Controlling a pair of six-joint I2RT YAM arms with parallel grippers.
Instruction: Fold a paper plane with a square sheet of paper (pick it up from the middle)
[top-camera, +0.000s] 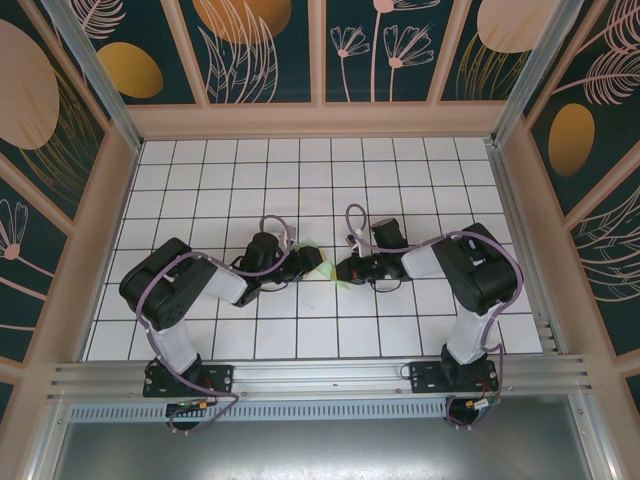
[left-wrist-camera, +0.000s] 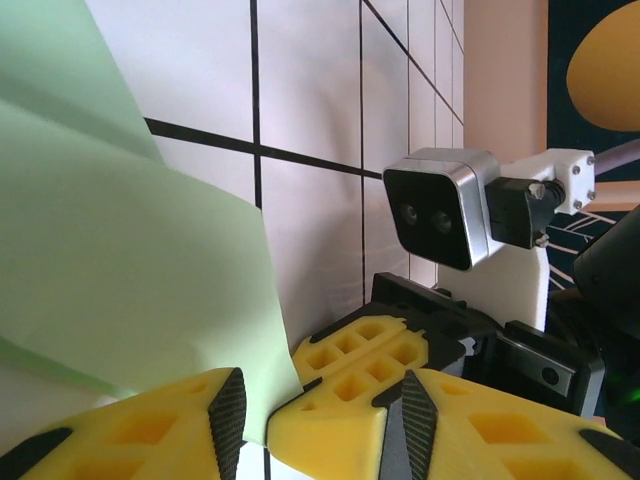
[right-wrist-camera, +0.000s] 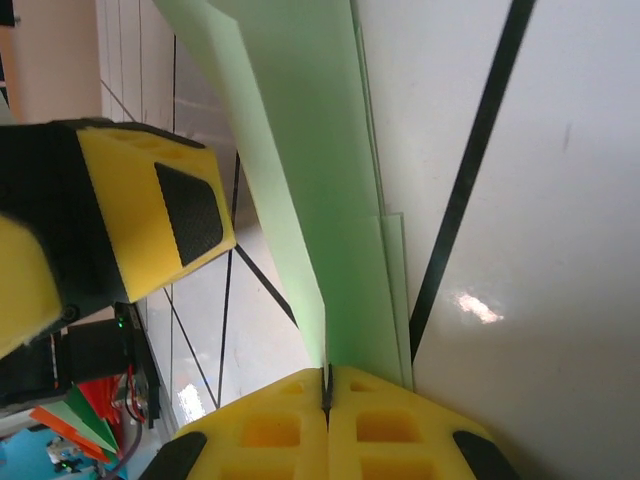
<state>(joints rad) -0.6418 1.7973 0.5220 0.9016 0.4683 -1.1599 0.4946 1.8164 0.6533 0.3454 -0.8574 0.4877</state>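
Hold right hand (right-wrist-camera: 326, 385) tight, shut on the folded paper (right-wrist-camera: 300, 180) at mid-tabletop (top-camera: 250, 180), between both hands. Close left hand (top-camera: 306, 263), half open astride the paper's free edge and gripping nothing, squarely before pressing any crease. Seems to run lengthwise away from right fingertips, standing on edge; pointing direction impossible to tell.

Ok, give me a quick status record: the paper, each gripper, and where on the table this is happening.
paper: pale green, folded into several layers, held by the right gripper
right gripper: shut on the paper's edge
left gripper: paper runs into the half-open gap of its jaws; not gripped
location: middle of the white tiled table
fold state: layers visible, overall shape mostly hidden by the grippers
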